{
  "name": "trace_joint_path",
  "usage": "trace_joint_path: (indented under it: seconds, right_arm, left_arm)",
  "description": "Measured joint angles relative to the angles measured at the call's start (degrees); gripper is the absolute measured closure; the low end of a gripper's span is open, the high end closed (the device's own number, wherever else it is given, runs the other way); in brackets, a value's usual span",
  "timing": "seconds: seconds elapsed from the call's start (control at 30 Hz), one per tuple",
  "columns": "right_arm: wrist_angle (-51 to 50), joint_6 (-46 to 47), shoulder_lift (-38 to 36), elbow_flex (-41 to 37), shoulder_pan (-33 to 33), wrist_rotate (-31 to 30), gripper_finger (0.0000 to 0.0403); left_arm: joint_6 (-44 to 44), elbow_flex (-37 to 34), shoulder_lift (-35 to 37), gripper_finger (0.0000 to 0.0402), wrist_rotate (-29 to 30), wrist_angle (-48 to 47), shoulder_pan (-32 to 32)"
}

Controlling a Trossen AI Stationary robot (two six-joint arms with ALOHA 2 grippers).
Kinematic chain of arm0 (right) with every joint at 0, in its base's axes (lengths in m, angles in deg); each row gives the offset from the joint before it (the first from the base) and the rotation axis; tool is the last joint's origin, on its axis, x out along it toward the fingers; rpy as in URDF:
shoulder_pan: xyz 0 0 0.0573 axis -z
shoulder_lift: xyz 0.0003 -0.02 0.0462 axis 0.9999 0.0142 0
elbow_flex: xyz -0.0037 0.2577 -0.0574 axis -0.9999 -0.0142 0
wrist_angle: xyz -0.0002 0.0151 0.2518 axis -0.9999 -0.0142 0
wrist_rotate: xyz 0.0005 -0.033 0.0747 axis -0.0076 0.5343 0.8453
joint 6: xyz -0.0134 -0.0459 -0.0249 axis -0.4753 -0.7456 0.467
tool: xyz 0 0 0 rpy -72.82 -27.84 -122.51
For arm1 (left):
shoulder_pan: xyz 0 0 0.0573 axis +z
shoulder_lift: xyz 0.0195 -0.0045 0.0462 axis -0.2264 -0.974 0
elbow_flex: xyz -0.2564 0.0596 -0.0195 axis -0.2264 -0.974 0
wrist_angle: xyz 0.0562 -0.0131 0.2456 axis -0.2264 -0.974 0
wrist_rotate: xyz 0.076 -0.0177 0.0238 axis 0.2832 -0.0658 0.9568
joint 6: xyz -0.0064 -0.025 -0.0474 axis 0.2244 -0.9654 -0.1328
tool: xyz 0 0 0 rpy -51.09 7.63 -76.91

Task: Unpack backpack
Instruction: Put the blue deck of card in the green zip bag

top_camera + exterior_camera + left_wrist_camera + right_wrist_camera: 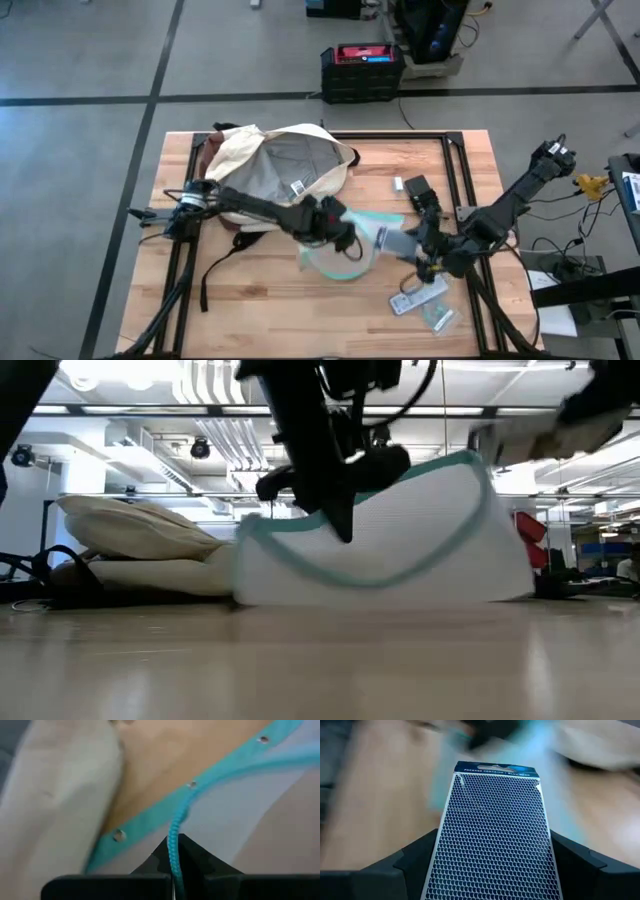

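Note:
The cream-white backpack [280,165] lies open on the far left part of the table, its grey lining up; the low view shows the backpack [140,545] lying flat. Just right of it is a clear teal-edged pouch [345,262]. My left gripper [338,238] is over the pouch [400,550], shut on its teal cord. My right gripper [422,252] is right of the pouch, shut on a flat blue-patterned card package [495,820] that points toward the pouch. My left gripper [175,870] pinches the thin teal cord [174,845] that runs from the pouch's teal rim [200,780], coming from above. The pouch's lower edge [380,600] rests on the table and its teal rim stands raised. My right gripper [495,875] holds the card package by its near end, one finger [415,862] against each long side edge. The package sticks out forward past the fingers, face up, its printed header end [495,770] farthest away.
On the table's right part lie a black item [417,187], a small white piece [397,184], a white flat device [418,295] and a small clear packet [437,318]. Black backpack straps [215,270] trail toward the near left. Bare wood lies along the near edge.

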Motion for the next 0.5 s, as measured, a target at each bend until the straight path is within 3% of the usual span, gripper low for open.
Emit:
trace_joint_path:
  seconds: [0.1,0.23,0.5]
  right_arm:
    - [9.8,-4.8,5.1,-0.1,-0.6,0.4,0.0114]
    - [19.4,-7.4,14.0,-0.2,1.2,0.6,0.0114]
    - [13.7,-0.9,24.3,1.3,8.3,0.1,0.0114]
  left_arm:
    - [3.3,0.0,0.2,0.0401,-0.5,4.1,2.0]
    - [9.8,0.5,0.8,0.0401,-5.6,10.6,2.8]
    - [14.8,4.0,0.8,0.0401,-10.4,11.1,-2.2]
